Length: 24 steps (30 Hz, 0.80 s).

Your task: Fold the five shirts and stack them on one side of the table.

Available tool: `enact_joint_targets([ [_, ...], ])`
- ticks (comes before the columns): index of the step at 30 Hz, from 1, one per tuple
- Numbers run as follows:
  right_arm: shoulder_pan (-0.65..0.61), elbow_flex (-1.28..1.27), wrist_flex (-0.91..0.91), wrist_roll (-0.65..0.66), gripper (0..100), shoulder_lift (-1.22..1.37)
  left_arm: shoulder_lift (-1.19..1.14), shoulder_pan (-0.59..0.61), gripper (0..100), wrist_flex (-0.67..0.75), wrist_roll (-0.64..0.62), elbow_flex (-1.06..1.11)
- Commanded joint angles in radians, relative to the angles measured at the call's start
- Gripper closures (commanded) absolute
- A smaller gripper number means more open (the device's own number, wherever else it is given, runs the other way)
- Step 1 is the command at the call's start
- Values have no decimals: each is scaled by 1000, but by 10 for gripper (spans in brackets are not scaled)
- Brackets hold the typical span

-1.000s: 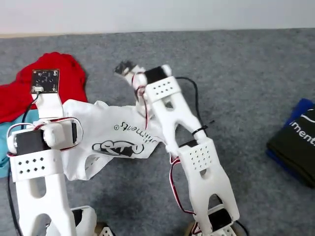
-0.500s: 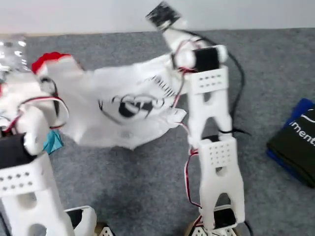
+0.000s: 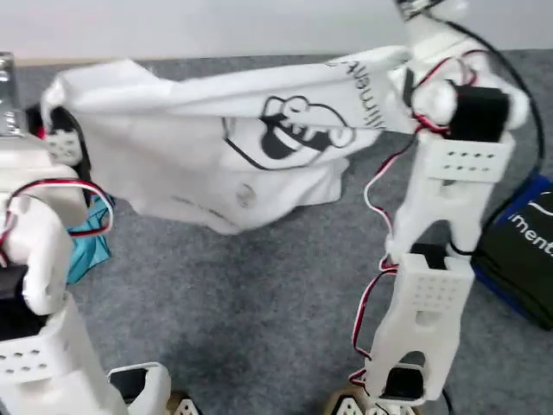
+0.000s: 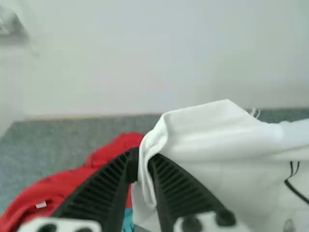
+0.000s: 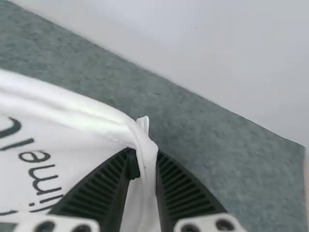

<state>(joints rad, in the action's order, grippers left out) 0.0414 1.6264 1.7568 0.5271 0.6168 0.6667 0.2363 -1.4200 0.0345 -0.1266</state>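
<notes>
A white shirt (image 3: pixel 233 138) with a black cartoon print hangs stretched in the air between both arms, above the grey table. My left gripper (image 4: pixel 141 162) is shut on one corner of the white shirt (image 4: pixel 227 154), at the high view's left edge. My right gripper (image 5: pixel 143 159) is shut on the other corner of the white shirt (image 5: pixel 58 150), near the top right in the high view. A red shirt (image 4: pixel 72 183) lies crumpled below the left gripper. A teal shirt (image 3: pixel 86 246) peeks out beside the left arm.
A folded black shirt (image 3: pixel 523 251) rests on a blue one (image 3: pixel 543 192) at the table's right edge. Grey table surface (image 3: pixel 259 311) spreads in front of the hanging shirt, between the two arm bases. A pale wall stands behind the table.
Both arms have lifted the white shirt off the table and spread it wide. The right gripper moved up and to the right, the left gripper almost straight up.
</notes>
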Motion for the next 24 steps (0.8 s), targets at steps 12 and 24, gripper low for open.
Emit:
enact_joint_targets([
  [12,18,41,39,46,988,-298,12,-17,994,147,8,-380],
  [24,-186,-701,39,48,988,-671,-12,-17,994,285,8,-392],
])
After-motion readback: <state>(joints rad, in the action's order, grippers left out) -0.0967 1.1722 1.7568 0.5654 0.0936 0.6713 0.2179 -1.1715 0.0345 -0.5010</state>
